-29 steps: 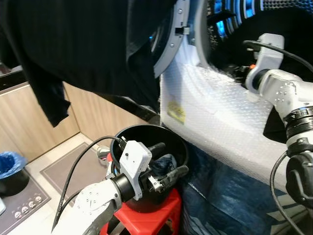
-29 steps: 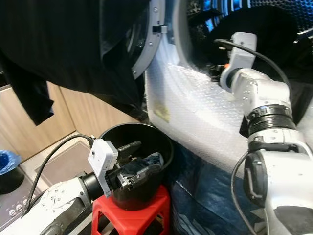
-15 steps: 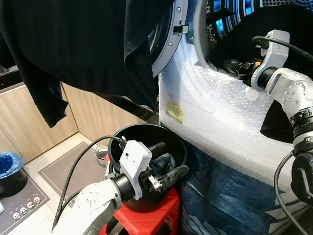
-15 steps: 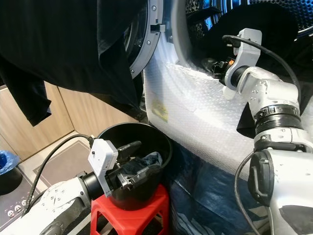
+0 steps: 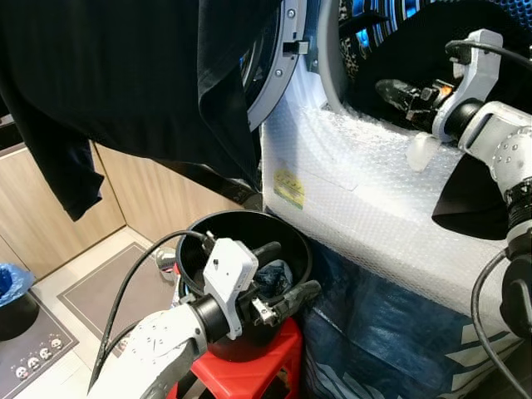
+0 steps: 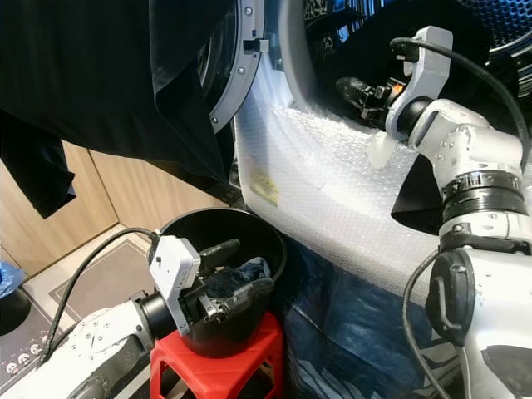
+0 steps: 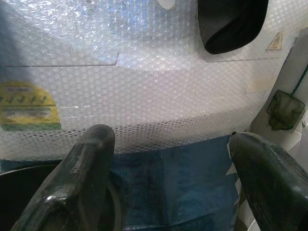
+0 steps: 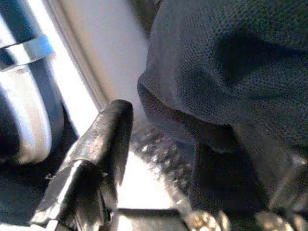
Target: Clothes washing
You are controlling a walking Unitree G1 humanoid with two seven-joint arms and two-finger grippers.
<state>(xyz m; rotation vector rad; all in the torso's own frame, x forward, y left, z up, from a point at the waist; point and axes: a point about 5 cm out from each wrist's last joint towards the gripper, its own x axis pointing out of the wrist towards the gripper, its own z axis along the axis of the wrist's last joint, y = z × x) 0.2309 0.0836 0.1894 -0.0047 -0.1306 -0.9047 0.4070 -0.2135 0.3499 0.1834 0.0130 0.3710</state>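
Washer front wrapped in bubble wrap, yellow sticker on it, door swung open to the robot's left. Big black garment hangs over the door and top left of the head views, covering most of it. Another black garment hangs out of the drum mouth down over the wrapped front, near the right arm.

Right gripper raised at the drum opening, fingers pointing in toward the door side. In the right wrist view one finger is clear, dark mesh fabric lies over the other side; cannot tell if it's pinching the cloth or just beside it.

Left gripper low, at the rim of the black bucket, fingers spread apart, nothing between them. One finger over the bucket's inside, the other outside near the rim on the washer side. Left wrist view: both fingers wide, bubble wrap and blue tarp beyond.

Bucket sits on a red stool just beside the washer, with bluish clothes inside it. Blue tarp covers the washer's lower front. Wood cabinets at left, tiled floor with grey mat, blue bag in a bin at far left
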